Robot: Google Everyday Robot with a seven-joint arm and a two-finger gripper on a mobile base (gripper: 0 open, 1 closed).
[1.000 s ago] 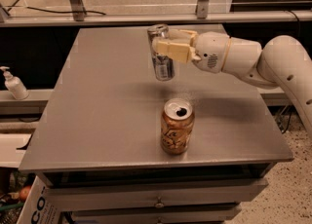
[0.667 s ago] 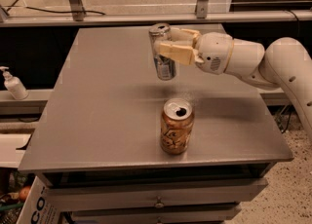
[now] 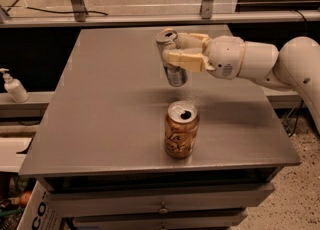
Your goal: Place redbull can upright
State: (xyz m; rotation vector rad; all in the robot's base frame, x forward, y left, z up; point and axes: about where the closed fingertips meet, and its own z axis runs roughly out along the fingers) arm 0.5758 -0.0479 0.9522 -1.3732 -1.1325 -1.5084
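The redbull can (image 3: 172, 71), slim and silver with blue patches, is nearly upright with its top slightly tilted to the left. It hangs a little above the grey table (image 3: 110, 104), near the middle. My gripper (image 3: 176, 50) reaches in from the right and is shut on the can's upper half, one cream finger (image 3: 182, 60) across its front. The can's bottom is apart from the table top.
A wider gold-brown can (image 3: 181, 129) stands upright near the table's front edge, just below the held can. A white pump bottle (image 3: 14, 87) stands on a ledge at the left. Drawers (image 3: 160, 206) sit under the table top. A cardboard box (image 3: 42, 214) is at the lower left.
The gripper and the redbull can have shifted very slightly; the can stays held above the table. The gold-brown can has not moved.
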